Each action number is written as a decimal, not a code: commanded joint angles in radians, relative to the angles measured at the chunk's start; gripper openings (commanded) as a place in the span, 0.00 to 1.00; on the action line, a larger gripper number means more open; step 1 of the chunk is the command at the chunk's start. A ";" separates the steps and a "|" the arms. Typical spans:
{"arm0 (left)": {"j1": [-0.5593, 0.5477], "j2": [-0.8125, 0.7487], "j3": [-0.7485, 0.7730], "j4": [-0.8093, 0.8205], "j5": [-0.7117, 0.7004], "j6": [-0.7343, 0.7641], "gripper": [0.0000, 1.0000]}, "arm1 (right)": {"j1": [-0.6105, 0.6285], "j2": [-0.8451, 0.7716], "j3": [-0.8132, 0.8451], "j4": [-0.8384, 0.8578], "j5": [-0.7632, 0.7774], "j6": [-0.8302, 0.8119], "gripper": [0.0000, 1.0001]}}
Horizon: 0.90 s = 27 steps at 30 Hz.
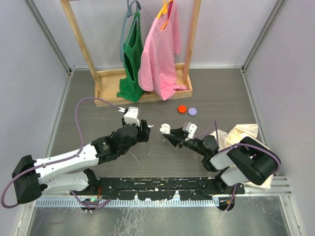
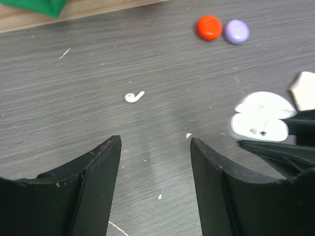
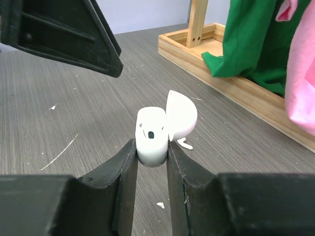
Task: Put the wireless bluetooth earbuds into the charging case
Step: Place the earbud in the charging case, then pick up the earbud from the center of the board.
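Worktop (image 1: 162, 93), grey wood grain, seen from above and from both wrists.

Left hand (image 2: 155, 142): jaws standing moderately apart with nothing between them, held above the bare worktop and aimed toward the loose earbud.

Right hand (image 3: 151, 143): jaws closed on the lower half of the charging case (image 3: 150, 132) and lifting it clear of the worktop, sockets facing the left hand. The lid (image 3: 182, 115) is swung open on its hinge. The case is a smooth, rounded, hard plastic shell, probably light and slippery. The grip across its flat sides below the hinge appears to be the sound one, since it leaves the lid and sockets free.

Earbud (image 2: 134, 96): one small pale piece with a bulb and a short stem, lying on its side on the worktop, apart from the case and ahead of the left hand. It is likely very light, rigid and prone to skidding or flipping when pinched. A narrow pinch across the bulb, leaving the stem free to enter its socket, seems best.

Whether the second earbud sits in the case cannot be told.
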 commanded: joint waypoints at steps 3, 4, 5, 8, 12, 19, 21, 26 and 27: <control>0.130 0.103 0.072 -0.053 0.123 -0.043 0.60 | 0.004 -0.020 -0.008 0.128 0.064 -0.033 0.01; 0.149 0.127 0.082 -0.052 0.144 -0.043 0.60 | 0.004 -0.020 -0.007 0.128 0.064 -0.034 0.01; 0.161 0.152 0.093 -0.048 0.159 -0.039 0.60 | 0.004 -0.020 -0.008 0.128 0.066 -0.034 0.01; 0.198 0.236 0.137 -0.032 0.201 -0.014 0.60 | 0.003 -0.021 -0.010 0.127 0.073 -0.036 0.01; 0.234 0.379 0.209 0.006 0.268 0.028 0.59 | 0.004 -0.023 -0.011 0.125 0.077 -0.039 0.01; 0.279 0.580 0.327 0.033 0.347 0.060 0.58 | 0.004 -0.021 -0.013 0.124 0.093 -0.041 0.01; 0.290 0.624 0.350 0.042 0.369 0.061 0.57 | 0.004 -0.020 -0.013 0.124 0.095 -0.042 0.01; 0.311 0.719 0.409 0.054 0.415 0.070 0.55 | 0.004 -0.024 -0.015 0.125 0.106 -0.044 0.01; 0.314 0.737 0.420 0.054 0.422 0.071 0.54 | 0.003 -0.023 -0.016 0.125 0.110 -0.045 0.01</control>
